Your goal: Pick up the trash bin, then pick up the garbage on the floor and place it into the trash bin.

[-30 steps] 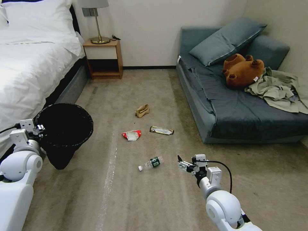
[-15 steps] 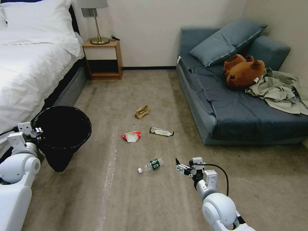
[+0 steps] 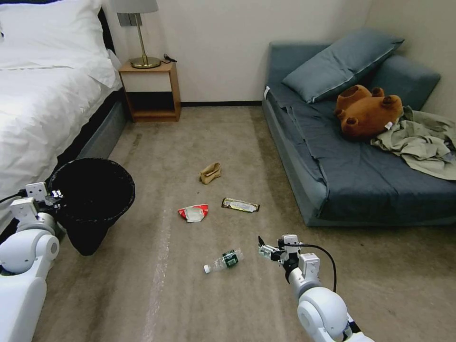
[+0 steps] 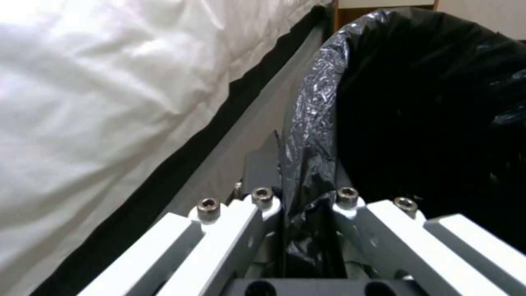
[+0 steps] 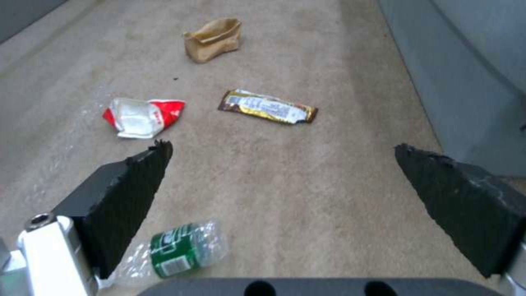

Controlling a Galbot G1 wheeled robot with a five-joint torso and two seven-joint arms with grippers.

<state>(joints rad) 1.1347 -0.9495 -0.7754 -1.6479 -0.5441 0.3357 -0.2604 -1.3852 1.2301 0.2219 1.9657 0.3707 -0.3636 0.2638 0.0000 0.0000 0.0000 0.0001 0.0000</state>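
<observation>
Four litter pieces lie on the carpet between the bed (image 3: 42,114) and the blue sofa (image 3: 361,175): a crumpled brown paper bag (image 3: 210,173) farthest from the robot, a red-and-white wrapper (image 3: 193,213) and a dark-and-gold snack wrapper (image 3: 240,205) side by side in the middle, and a clear plastic bottle (image 3: 222,261) with green label nearest.

Trash bin (image 3: 92,199): black-lined, held off the carpet beside the bed's edge, tilted slightly. Left claw (image 3: 53,194): clamped on the left rim. The left wrist view supplies the detail the head view lacks, the fingers (image 4: 263,205) pinching a fold of crinkly black bag and rim between them, white bedding just beside.

Right claw (image 3: 264,248): spread wide and holding nothing, extended low and forward over the carpet, just to the right of the bottle and apart from it. The right wrist view shows both dark pads (image 5: 126,193) with bare carpet between them, the bottle's green label beside one pad, and the two wrappers and the paper bag farther off.

Left arm: bent, close to the robot's body at the bed side. Right arm: reaching forward and down.

Open room: bare carpet surrounds every piece; the snack wrapper lies nearest the sofa base, with a strip of carpet between. A nightstand (image 3: 149,92) with a lamp stands against the far wall.
</observation>
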